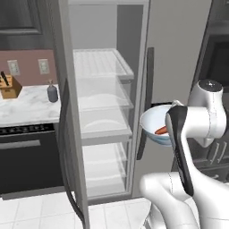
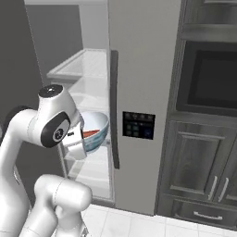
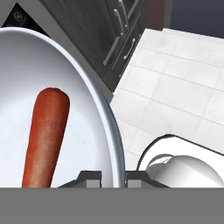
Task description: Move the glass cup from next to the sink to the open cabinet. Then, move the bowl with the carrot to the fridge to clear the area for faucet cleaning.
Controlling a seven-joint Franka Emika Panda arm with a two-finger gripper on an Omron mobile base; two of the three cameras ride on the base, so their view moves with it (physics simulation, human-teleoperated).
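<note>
Simulated kitchen, white tile floor [image 3: 183,83], fridge [image 1: 174,49] w/ left door open. Bowl [image 1: 154,123] w/ carrot [image 1: 161,130] inside, held up in air in front of fridge shelves [image 1: 100,96]. Gripper [image 3: 114,177] narrow, pinching bowl rim, one finger inside, one outside. Marble counter [image 1: 27,105] w/ knife block [image 1: 10,86] at far left.
</note>
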